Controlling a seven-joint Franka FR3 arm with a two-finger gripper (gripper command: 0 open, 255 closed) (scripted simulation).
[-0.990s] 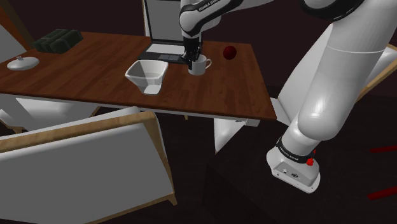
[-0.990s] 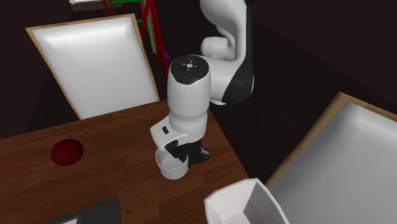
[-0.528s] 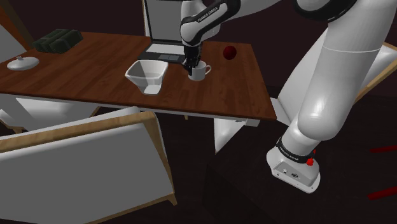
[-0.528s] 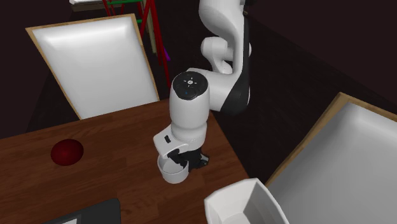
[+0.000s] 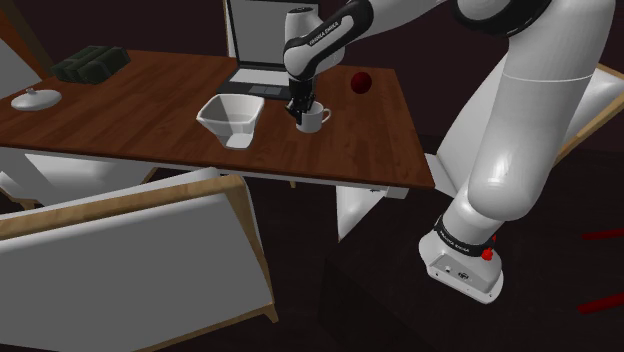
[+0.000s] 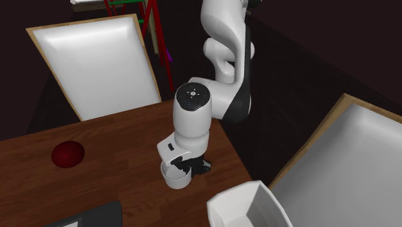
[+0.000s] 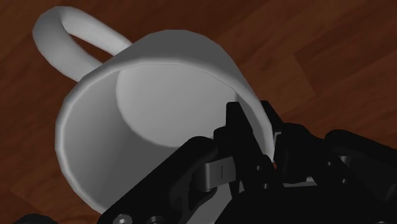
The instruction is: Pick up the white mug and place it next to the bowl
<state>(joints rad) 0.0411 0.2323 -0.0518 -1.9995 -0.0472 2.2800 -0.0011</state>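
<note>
White mug (image 7: 167,67) — rim pinched | black gripper (image 7: 256,130) clamped on its wall | bowl (image 5: 229,121) near

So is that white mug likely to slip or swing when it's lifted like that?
Probably stiff: the mug looks round and undented where the tool pinches one wall. It may swing a little, since the grip is off-centre, opposite the handle. Its smooth surface could be slippery.
</note>
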